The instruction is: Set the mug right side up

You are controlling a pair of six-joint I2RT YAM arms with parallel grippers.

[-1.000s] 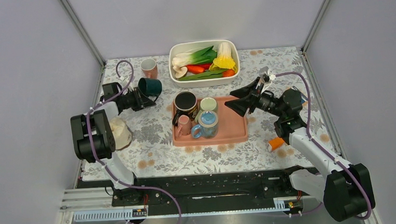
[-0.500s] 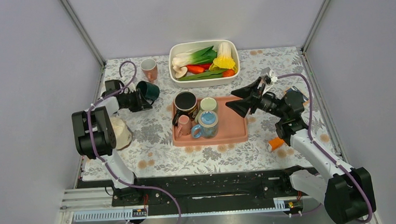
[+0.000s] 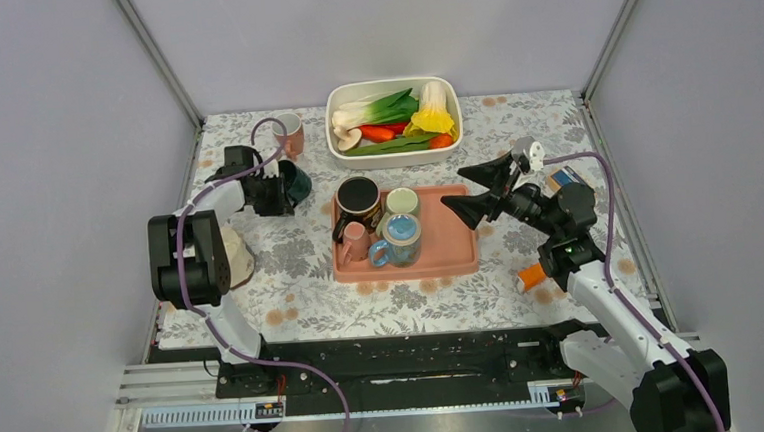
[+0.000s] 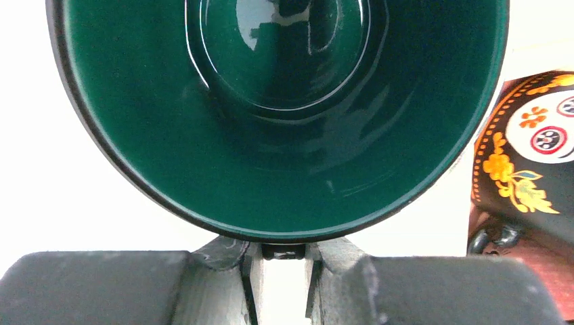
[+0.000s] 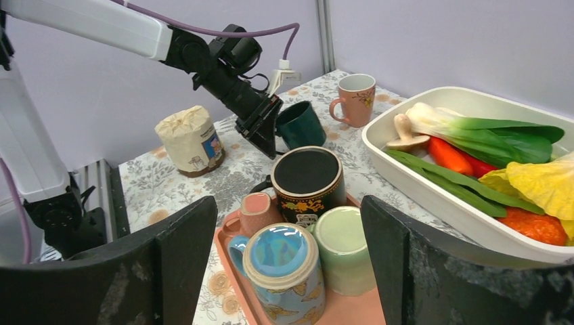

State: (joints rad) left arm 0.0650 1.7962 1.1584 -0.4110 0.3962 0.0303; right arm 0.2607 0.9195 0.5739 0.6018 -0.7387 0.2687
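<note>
My left gripper (image 3: pixel 274 188) is shut on the handle of a dark green mug (image 3: pixel 294 179) at the table's far left. The mug is tilted on its side, just over the tablecloth. In the left wrist view the mug's open mouth (image 4: pixel 277 115) faces the camera, and the handle sits between the fingers (image 4: pixel 230 271). The right wrist view shows the mug (image 5: pixel 300 125) at the tip of the left gripper (image 5: pixel 267 128). My right gripper (image 3: pixel 453 189) is open and empty above the right part of the tray; it also shows in its own wrist view (image 5: pixel 291 261).
A pink tray (image 3: pixel 456 257) holds an upright black mug (image 3: pixel 359 199), an upside-down light green mug (image 3: pixel 402 202), an upside-down blue mug (image 3: pixel 400 237) and a small pink cup (image 3: pixel 355 240). A pink mug (image 3: pixel 289 132), a white vegetable bin (image 3: pixel 392 115), a cream canister (image 3: pixel 230 255) and an orange object (image 3: pixel 532 275) stand around.
My left gripper has carried the green mug a little lower and turned it, so its side now faces up. My right arm has drawn back slightly to the right.
</note>
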